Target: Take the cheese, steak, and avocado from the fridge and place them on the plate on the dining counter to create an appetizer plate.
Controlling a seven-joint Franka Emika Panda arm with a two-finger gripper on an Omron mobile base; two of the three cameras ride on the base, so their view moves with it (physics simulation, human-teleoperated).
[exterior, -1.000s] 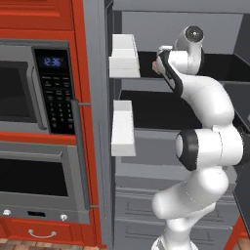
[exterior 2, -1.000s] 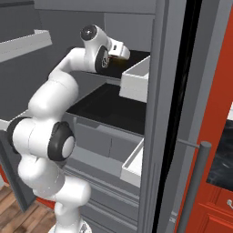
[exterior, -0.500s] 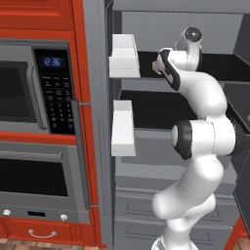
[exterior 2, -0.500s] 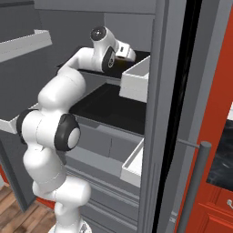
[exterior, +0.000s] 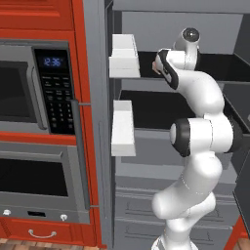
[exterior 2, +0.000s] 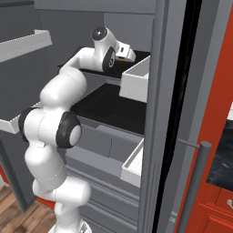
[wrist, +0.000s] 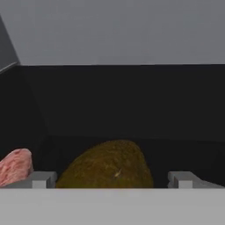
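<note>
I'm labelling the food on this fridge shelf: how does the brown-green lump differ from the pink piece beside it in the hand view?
The avocado is dull brown-green, rounded like an egg; the steak is pink and mottled, with a lumpier outline. The avocado sits centred between the open gripper's fingertips and looks larger there; the steak lies off to the side, outside them, cut by the picture's edge. Both rest on the fridge's black shelf.

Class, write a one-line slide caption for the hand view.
Open tool straddling the brown-green avocado on the fridge's black shelf, pink steak beside it.
</note>
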